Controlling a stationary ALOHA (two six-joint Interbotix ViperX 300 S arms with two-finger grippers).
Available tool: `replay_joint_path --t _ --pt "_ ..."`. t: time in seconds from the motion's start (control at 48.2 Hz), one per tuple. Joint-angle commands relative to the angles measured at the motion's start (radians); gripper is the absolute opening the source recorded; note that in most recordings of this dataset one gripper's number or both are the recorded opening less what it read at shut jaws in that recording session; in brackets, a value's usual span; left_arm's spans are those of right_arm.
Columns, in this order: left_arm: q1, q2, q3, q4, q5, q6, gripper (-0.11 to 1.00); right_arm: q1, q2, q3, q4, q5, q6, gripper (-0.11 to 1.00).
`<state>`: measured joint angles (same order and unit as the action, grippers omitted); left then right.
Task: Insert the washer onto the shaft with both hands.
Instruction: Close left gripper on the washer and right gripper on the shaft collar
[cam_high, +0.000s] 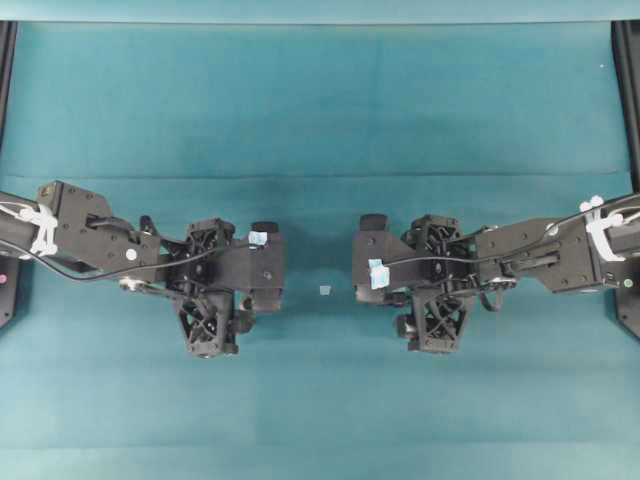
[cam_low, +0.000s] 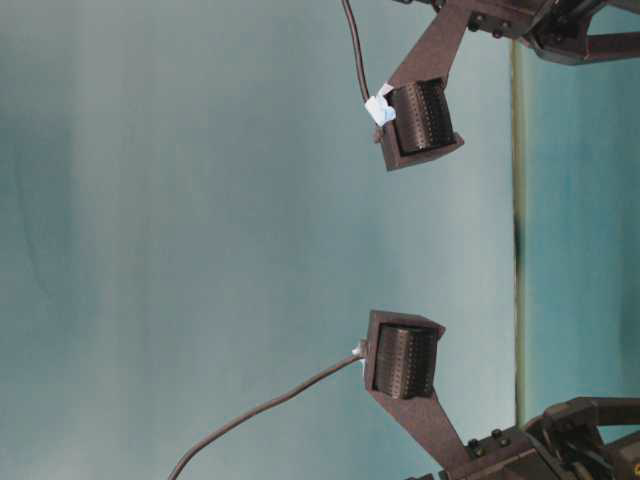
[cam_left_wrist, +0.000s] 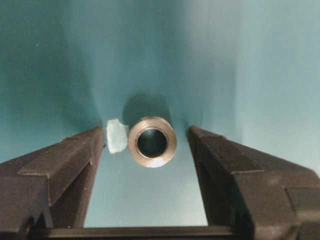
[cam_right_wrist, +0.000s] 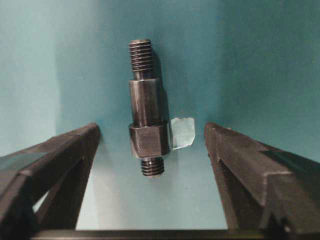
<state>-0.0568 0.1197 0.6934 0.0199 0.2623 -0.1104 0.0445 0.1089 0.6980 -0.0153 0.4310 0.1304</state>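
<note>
Left to right, landmark = the small pale tape scrap (cam_high: 325, 290) on the teal table mat (cam_high: 320, 110), midway between the arms in the overhead view.

Left black lattice-framed gripper (cam_high: 262, 268) sits left of the scrap, low over the mat. In the left wrist view its pointed fingers (cam_left_wrist: 75, 160) stand apart with clear gaps on both sides of the small thick grey-tan metal washer (cam_left_wrist: 152, 142); jaws released, nothing gripped yet. A tape scrap (cam_left_wrist: 116, 135) lies just beside the washer, between it and one finger. Washer appears to lie flat, hole facing the camera, though the tilt is hard to read.

Right black lattice-framed gripper (cam_high: 368, 270) sits right of the scrap. In the right wrist view its fingers (cam_right_wrist: 65, 155) are also apart, straddling the short dark grey stepped metal shaft (cam_right_wrist: 146, 110) without touching; jaws released. Shaft has threaded ends, a smooth middle barrel and a wider hex-like collar; another scrap (cam_right_wrist: 182, 132) touches the collar side. Neither part can be picked out in the overhead or table-level views.

Handling, judged: both parts are rigid metal, light, smooth and likely slippery. The washer will probably roll or flip if pinched off-centre, so squeeze across its outer rim, keeping the hole unobstructed. Shaft: best taken at the flat-sided collar, leaving the thin threaded end free for the washer. Tape scraps may get caught in the pinch.
</note>
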Motion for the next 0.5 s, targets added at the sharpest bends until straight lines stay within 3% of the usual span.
replay_joint_path --t 0.0,0.27,0.477 --pt "-0.003 -0.005 -0.006 0.002 -0.003 0.000 0.71 -0.006 0.005 0.005 -0.002 0.006 -0.006 0.44" --pt "-0.003 -0.005 -0.005 0.002 -0.005 0.000 0.70 -0.006 0.006 0.005 -0.002 0.020 -0.008 0.32" --pt "-0.003 -0.005 -0.005 0.002 -0.003 0.002 0.66 -0.006 0.005 0.005 -0.002 0.021 -0.006 0.16"
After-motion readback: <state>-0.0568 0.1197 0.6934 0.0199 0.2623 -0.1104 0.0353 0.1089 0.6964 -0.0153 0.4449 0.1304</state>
